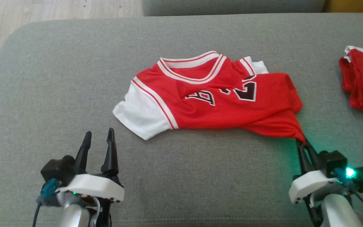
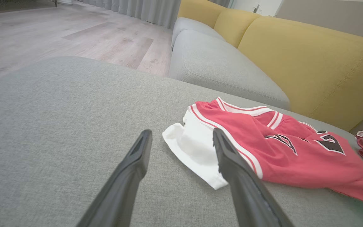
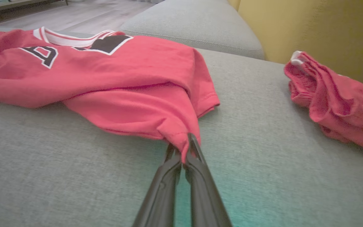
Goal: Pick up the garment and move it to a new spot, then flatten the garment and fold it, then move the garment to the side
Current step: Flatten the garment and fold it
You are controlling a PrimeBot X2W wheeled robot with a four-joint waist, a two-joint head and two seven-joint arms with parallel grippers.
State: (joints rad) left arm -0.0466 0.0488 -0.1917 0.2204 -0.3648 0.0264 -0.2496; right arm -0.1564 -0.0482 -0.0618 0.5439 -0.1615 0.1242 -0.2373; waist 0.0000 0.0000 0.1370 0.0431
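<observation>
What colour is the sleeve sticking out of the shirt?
White. The sleeve joins the red shirt at a red-and-white stripe. The head view shows it best.

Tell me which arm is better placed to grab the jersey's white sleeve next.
Left. The left tool, open, sits beside the white sleeve; the right tool is shut on the jersey's opposite corner.

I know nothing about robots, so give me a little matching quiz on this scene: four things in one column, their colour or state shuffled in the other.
Things:
1 left gripper
2 right gripper
3 sleeve
4 red heap

States:
A shut on the jersey
B crumpled, far right
C open, holding nothing
D white

Pairs: 1-C, 2-A, 3-D, 4-B.
</observation>
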